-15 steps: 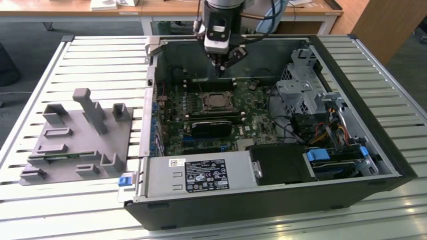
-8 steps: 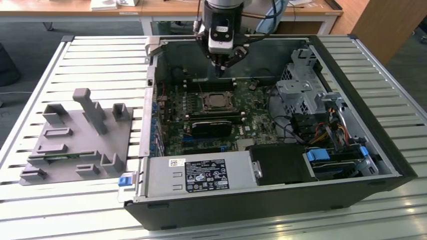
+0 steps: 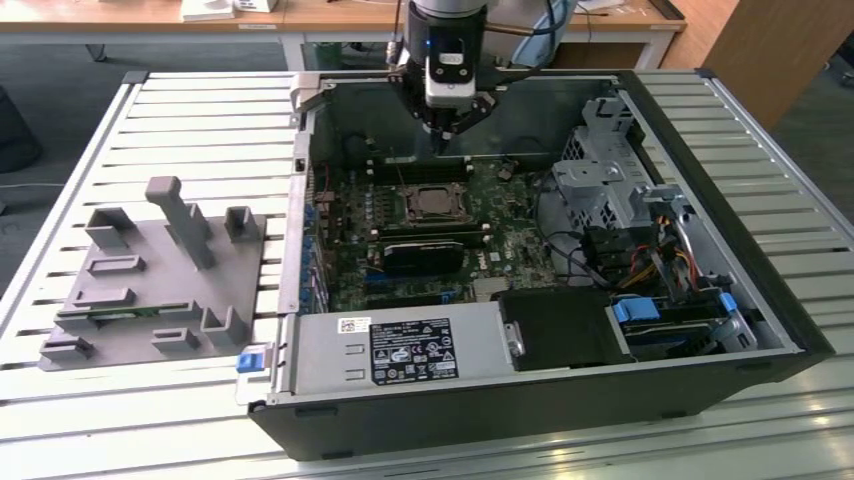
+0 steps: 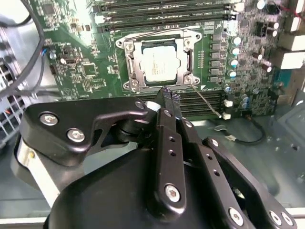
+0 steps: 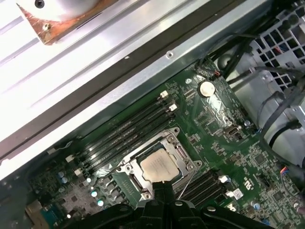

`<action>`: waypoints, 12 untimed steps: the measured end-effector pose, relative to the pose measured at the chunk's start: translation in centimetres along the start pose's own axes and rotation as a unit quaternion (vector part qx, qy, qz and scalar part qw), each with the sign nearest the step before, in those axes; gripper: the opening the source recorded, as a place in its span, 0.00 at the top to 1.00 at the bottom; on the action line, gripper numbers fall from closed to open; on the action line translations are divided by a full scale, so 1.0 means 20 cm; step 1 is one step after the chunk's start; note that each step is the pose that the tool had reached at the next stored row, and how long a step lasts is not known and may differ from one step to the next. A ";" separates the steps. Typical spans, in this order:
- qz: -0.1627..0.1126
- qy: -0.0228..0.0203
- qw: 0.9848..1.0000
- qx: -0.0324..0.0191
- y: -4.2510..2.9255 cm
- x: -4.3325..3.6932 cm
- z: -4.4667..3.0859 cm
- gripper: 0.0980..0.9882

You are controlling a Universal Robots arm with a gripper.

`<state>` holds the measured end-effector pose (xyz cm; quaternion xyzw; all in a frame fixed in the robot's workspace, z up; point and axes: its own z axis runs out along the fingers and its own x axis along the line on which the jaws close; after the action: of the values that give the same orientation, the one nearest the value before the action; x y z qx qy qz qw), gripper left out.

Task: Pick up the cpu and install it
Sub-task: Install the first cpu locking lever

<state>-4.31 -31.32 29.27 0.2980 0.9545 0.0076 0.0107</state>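
Going by the exterior view's left to right: the grey tray (image 3: 147,290) sat on the slatted table (image 3: 80,420), close beside the open computer case (image 3: 534,400). Inside it, the cpu (image 3: 430,203) already lay flat in the socket (image 3: 400,186) on the motherboard (image 3: 514,250), frame open around it.

Your gripper (image 3: 447,128) hung above the board just behind the socket; in the second wrist view the gripper (image 4: 169,98) had its fingers (image 4: 167,125) pressed together, holding nothing, tips near the socket's edge.

Judged step: cpu (image 4: 161,64) placed, release done. Anything further at the socket would call for a slow, square approach; the chip (image 5: 159,167) looked seated but unclamped.
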 end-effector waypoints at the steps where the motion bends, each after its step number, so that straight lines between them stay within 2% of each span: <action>1: -0.009 0.000 1.000 0.000 0.000 0.000 0.001 0.99; 6: -0.055 0.001 0.999 -0.001 0.000 0.000 0.006 0.99; 9: -0.082 0.002 0.997 -0.001 0.000 0.000 0.009 0.99; 12: -0.109 0.002 0.994 -0.002 0.000 0.000 0.011 0.99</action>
<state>-4.31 -31.32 29.05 0.1925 0.9812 0.0086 0.0098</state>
